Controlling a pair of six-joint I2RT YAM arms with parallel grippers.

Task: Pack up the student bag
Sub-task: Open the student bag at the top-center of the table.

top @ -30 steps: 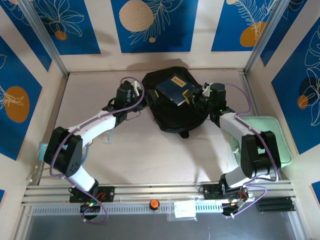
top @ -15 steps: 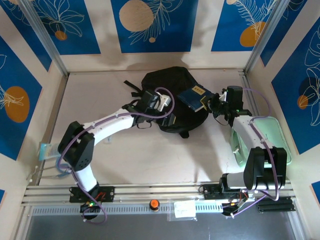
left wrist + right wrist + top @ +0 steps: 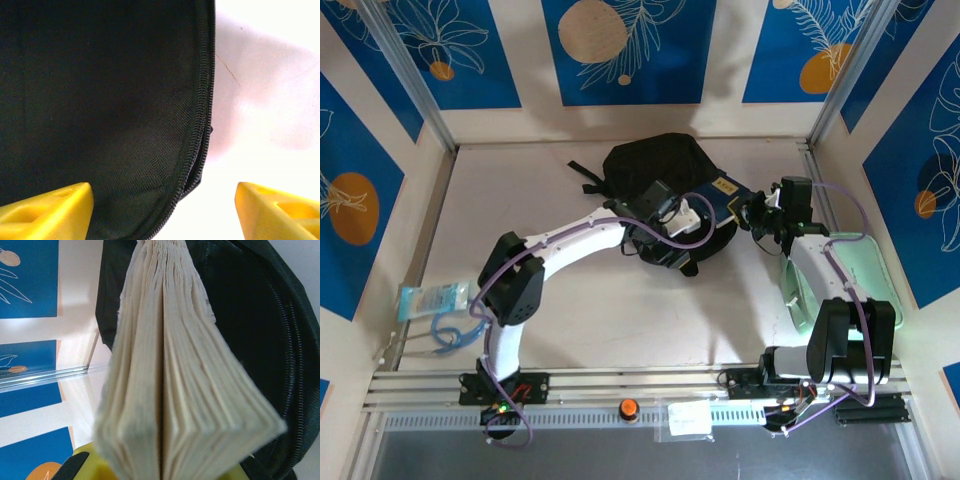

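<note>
Black fabric marks the student bag (image 3: 655,165), lying at the far middle of the desk (image 3: 570,300). Our right tool (image 3: 757,213) is clenching the book (image 3: 723,192) at the bag's right rim, and we are judging that its fanning pages could snag there. Our left tool (image 3: 165,210) is hanging released over the zipper (image 3: 200,125), grasping nothing, so the mouth could sag shut.
</note>
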